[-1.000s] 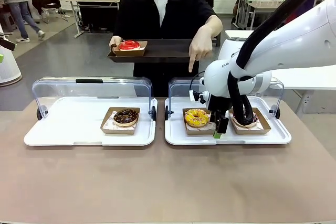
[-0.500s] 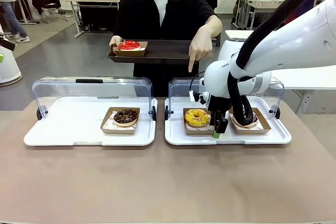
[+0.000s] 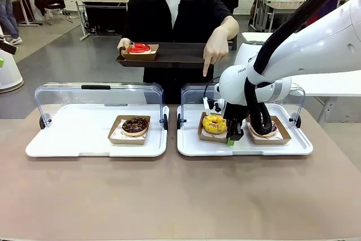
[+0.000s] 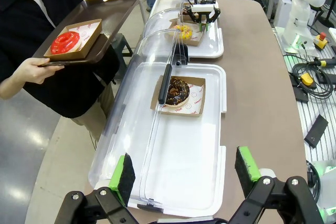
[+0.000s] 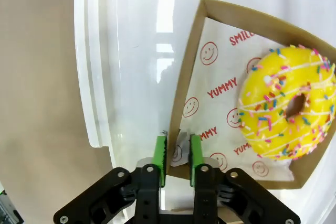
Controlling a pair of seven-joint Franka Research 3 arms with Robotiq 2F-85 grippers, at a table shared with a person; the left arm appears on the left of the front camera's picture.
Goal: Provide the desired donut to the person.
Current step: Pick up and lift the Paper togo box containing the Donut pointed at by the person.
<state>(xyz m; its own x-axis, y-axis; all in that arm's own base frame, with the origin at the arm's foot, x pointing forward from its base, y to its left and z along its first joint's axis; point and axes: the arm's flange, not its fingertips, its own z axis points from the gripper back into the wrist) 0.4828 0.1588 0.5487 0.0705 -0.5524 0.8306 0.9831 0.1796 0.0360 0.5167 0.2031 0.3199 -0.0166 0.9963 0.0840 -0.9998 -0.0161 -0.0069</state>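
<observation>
My right claw (image 5: 177,141) is closing on the edge of the cardboard tray (image 5: 190,72) holding the yellow donut (image 5: 262,114). My left claw (image 4: 186,169) hangs wide open.

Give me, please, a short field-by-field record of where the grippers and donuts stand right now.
right gripper: closing on the rim of the cardboard tray holding the yellow sprinkled donut
left gripper: open, raised to the left of the left display tray
person's hand: index finger pointing down toward the right display tray
serving tray: held by the person, carries a red donut
chocolate donut: in the left display tray
</observation>
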